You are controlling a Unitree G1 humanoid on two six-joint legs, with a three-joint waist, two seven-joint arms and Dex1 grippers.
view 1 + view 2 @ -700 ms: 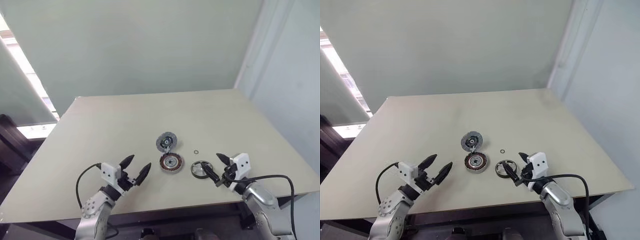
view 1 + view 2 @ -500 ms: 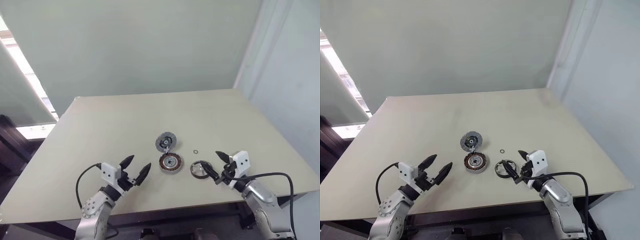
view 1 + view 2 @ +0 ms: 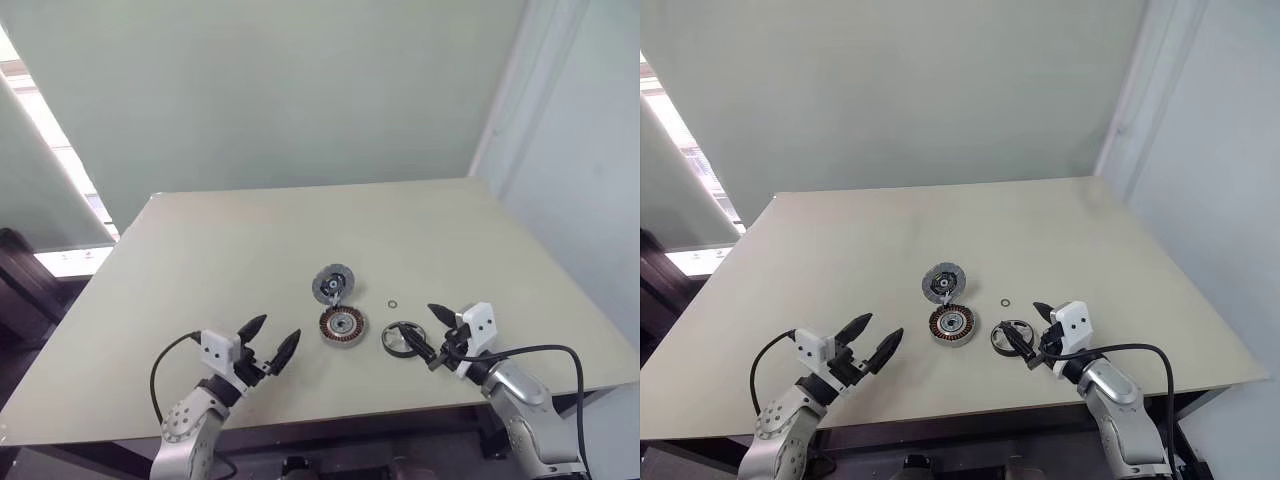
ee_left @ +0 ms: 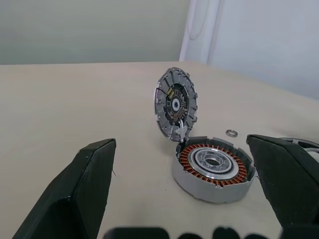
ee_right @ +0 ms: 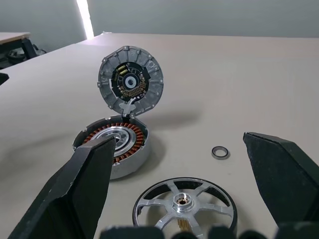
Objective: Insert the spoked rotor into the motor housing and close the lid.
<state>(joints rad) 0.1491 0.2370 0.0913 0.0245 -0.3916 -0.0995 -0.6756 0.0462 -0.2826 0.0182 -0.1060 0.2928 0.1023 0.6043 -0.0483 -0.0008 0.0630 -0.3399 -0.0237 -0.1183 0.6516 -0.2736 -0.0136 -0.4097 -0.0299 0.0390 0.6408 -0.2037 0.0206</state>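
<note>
Here, spoked rotor (image 5: pixel 183 204) beside motor housing (image 5: pixel 112 146)

You have both arms reaching forward low over the near edge of the tabletop (image 3: pixel 200 260), forearms angled inward toward each other. Your left gripper (image 3: pixel 268 342) has its two black fingers spread wide and holds nothing. Your right gripper (image 3: pixel 432 334) likewise stands wide open and empty, fingers pointing inward toward the left one.
</note>
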